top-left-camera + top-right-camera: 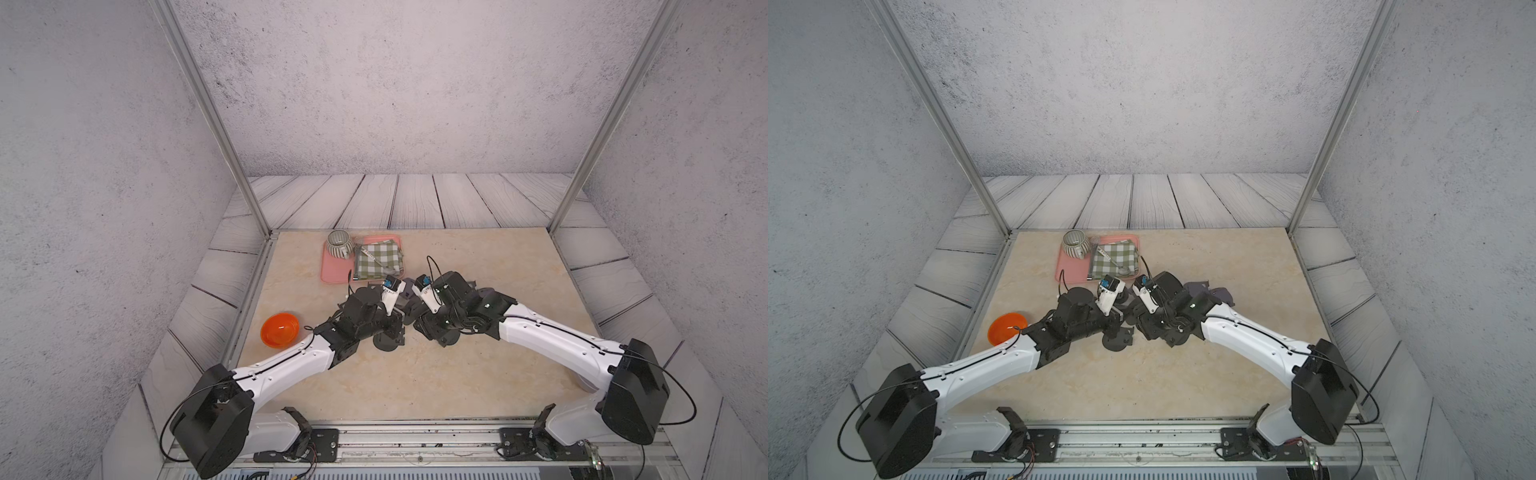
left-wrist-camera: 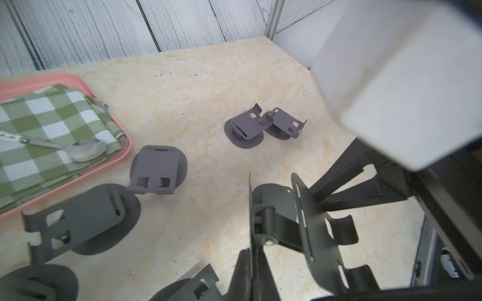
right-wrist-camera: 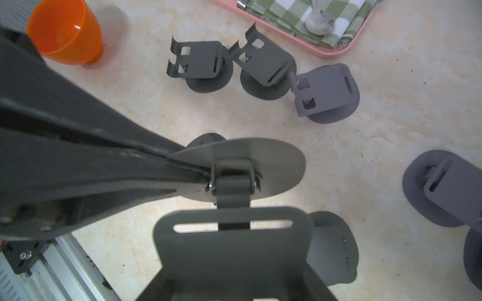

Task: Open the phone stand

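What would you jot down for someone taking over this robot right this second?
Left claw: shut on the base of the stand.
Right claw: gripping its plate.
Stand: in the air between both claws, above the table, other stands around it.
Done: picked up, base and plate angled apart.
Left: widen further if needed, then set it down.

phone stand (image 3: 234,247): cropped at edge | white block (image 2: 404,78): blurred, maybe arm
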